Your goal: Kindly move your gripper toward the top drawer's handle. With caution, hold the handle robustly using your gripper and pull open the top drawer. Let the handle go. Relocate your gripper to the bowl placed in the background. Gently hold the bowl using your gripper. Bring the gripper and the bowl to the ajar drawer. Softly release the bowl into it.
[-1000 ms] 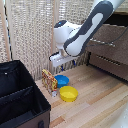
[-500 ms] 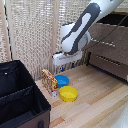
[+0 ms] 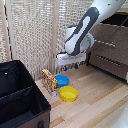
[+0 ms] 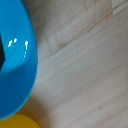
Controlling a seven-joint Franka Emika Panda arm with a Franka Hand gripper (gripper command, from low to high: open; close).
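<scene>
1. Exterior view has the arm (image 3: 87, 30) reaching in from the upper right, with the gripper (image 3: 70, 64) hanging in the air above the blue bowl (image 3: 61, 80), not touching it.
2. Fingers are tiny dark stubs under the white block. They're spread wide open. Nothing looks held.
3. The bowl sits on the wooden table top (image 3: 100, 100), just in front of the slatted blind wall (image 3: 35, 35).
4. A yellow bowl (image 3: 69, 93) sits right beside the blue one, nearer the camera, looks like they're touching or nearly so.
5. A small patterned box (image 3: 49, 80) stands upright just on the exterior view's left of the blue bowl.
6. Big black bin (image 3: 20, 97) fills the lower left corner of that view.
7. The dresser (image 3: 110, 52) is at the exterior view's right. Top drawer (image 3: 111, 38) looks pulled out a bit, with its bar handle (image 3: 106, 43) showing on the front.
8. Wrist view is mostly table planks (image 4: 80, 65), the blue bowl's (image 4: 17, 60) rim and shiny inside along one edge, and a sliver of the yellow bowl (image 4: 20, 121) at the corner. A dark fingertip shows at its left edge.
</scene>
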